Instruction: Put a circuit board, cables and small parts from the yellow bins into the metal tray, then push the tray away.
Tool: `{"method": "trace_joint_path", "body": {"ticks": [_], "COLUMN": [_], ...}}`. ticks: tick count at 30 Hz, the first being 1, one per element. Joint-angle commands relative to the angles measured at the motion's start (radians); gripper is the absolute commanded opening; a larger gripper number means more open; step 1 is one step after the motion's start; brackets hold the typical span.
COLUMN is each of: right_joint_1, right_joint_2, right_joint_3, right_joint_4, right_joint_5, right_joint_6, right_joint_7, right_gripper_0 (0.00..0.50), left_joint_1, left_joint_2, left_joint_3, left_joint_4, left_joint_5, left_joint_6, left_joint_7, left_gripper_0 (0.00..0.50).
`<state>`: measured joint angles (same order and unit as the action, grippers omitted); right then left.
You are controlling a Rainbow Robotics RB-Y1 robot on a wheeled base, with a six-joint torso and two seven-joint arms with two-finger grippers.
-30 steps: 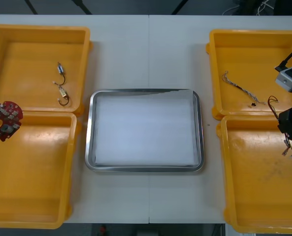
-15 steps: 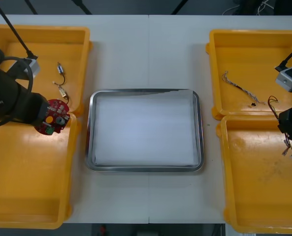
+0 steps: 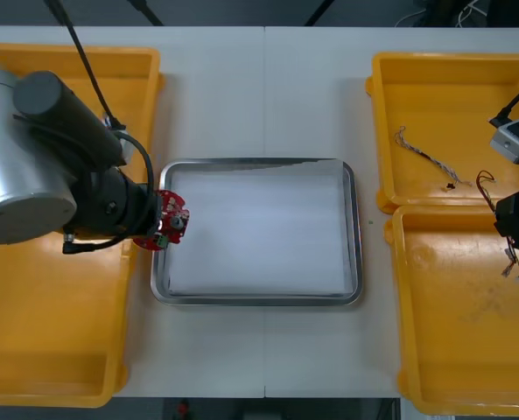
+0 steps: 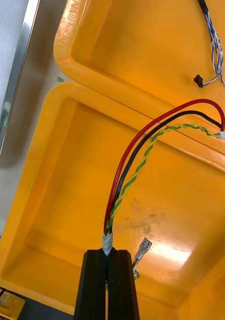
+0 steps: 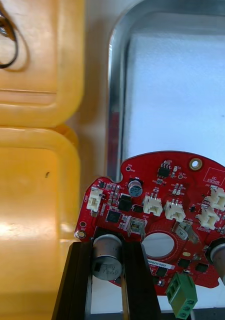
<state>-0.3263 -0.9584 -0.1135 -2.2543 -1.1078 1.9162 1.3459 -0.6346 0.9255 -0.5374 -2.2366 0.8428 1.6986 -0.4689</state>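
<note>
Over left rim of metal tray (image 3: 157, 278) hangs one circuit board (image 5: 165, 205), gripped by left end effector (image 5: 108, 244) for release inside; right end effector (image 4: 108, 256) holds cable (image 4: 138, 159) above yellow bin (image 4: 42, 165).

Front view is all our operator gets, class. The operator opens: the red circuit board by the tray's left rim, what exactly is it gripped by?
Observer: The left jaws are shut on a silver can-shaped component standing at the circuit board's edge.
Operator: And the right arm, at my view's edge?
Observer: The right jaws are shut on the taped middle of a cable bundle of red, black and twisted green-yellow wires, above the nearer right yellow bin.
</note>
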Motion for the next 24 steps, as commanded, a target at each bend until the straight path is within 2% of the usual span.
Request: {"method": "trace_joint_path", "body": {"ticks": [1, 4, 13, 16, 24], "right_joint_1": [-0.027, -0.027, -0.027, -0.027, -0.027], "right_joint_2": [-0.039, -0.039, -0.039, -0.039, -0.039], "right_joint_3": [-0.017, -0.017, -0.017, -0.017, -0.017], "right_joint_4": [-0.007, -0.007, -0.007, -0.007, -0.007], "right_joint_5": [0.000, 0.000, 0.000, 0.000, 0.000], "right_joint_6": [0.004, 0.004, 0.004, 0.004, 0.004], "right_joint_7": [0.027, 0.027, 0.027, 0.027, 0.027], "right_gripper_0": [0.000, 0.000, 0.000, 0.000, 0.000], "left_joint_1": [-0.042, -0.042, -0.042, -0.047, -0.051], "left_joint_2": [-0.083, -0.132, -0.244, -0.271, -0.307], "left_joint_3": [-0.069, -0.139, -0.276, -0.302, -0.305], "left_joint_4": [-0.034, -0.023, 0.078, 0.112, 0.184], "left_joint_5": [-0.088, -0.165, -0.329, -0.361, -0.383], "left_joint_6": [0.023, 0.036, 0.044, 0.036, 0.027], "left_joint_7": [-0.011, 0.001, 0.015, 0.016, 0.007], "left_gripper_0": [0.000, 0.000, 0.000, 0.000, 0.000]}}
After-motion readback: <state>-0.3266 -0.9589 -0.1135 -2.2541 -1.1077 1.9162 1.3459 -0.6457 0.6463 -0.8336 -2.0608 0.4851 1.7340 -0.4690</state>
